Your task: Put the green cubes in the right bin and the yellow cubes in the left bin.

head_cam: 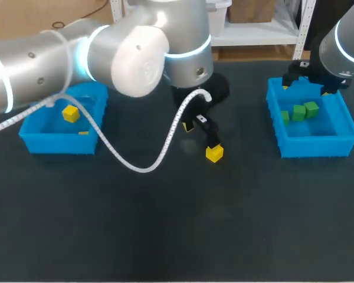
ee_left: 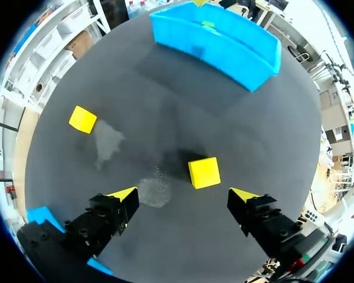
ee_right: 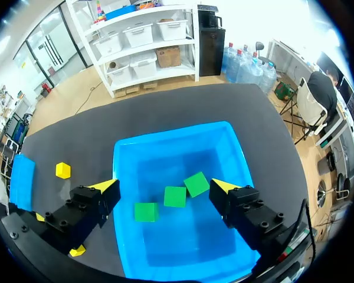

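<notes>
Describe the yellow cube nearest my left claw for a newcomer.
On the black table between the left bin and right bin, find the left claw. The yellow cube lies ahead of its open fingers; the other loose yellow cube sits farther off.

Dark table point(head_cam: 165, 224): left bin point(head_cam: 56, 143), right bin point(head_cam: 315, 146), yellow cube point(ee_left: 204, 173), second yellow cube point(ee_left: 82, 119) between bins.

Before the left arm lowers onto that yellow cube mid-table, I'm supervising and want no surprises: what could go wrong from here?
1. The yellow cube lies off-centre and slightly turned ahead of the open fingers of the left gripper, so one finger may nudge it aside.
2. The white cable on that arm loops low near the left bin. It might drag on the bin's wall during the carry.
</notes>
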`<state>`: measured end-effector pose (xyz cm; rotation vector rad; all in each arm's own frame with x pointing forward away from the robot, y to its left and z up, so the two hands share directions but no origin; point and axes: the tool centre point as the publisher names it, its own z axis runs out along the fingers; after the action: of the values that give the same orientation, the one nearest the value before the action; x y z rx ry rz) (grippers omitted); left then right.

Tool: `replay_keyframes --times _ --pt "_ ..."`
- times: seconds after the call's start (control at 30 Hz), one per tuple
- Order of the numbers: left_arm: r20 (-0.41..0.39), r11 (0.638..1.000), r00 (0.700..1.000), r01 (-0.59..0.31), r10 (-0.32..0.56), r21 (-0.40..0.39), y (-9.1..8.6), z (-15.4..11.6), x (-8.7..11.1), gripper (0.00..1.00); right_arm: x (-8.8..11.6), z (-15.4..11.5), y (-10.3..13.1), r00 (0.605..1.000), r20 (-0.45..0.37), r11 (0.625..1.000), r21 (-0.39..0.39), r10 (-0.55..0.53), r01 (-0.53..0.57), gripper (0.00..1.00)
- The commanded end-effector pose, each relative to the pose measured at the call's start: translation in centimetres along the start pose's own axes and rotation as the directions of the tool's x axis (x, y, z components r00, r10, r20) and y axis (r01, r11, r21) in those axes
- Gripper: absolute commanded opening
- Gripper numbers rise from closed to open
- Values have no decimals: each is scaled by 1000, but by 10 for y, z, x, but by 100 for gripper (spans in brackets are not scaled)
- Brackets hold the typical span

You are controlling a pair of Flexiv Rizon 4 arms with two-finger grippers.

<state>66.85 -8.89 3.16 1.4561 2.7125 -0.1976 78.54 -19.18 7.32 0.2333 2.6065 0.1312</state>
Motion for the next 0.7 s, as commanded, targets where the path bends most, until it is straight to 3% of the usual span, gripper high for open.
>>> replay_keyframes --times 0.03,0.5,0.7 --pt "-53 1000 999 3 -4 -5 -2 8 -6 100 2 -1 -1 1000 8 1000 1 1 -1 100" --pt "-76 1000 997 -8 7 -11 -18 18 -12 100 2 -1 -1 1000 8 1000 1 1 -1 100" --pt "-87 999 995 34 -37 -38 -12 31 -15 100 2 -1 -1 1000 8 1000 1 1 -1 100"
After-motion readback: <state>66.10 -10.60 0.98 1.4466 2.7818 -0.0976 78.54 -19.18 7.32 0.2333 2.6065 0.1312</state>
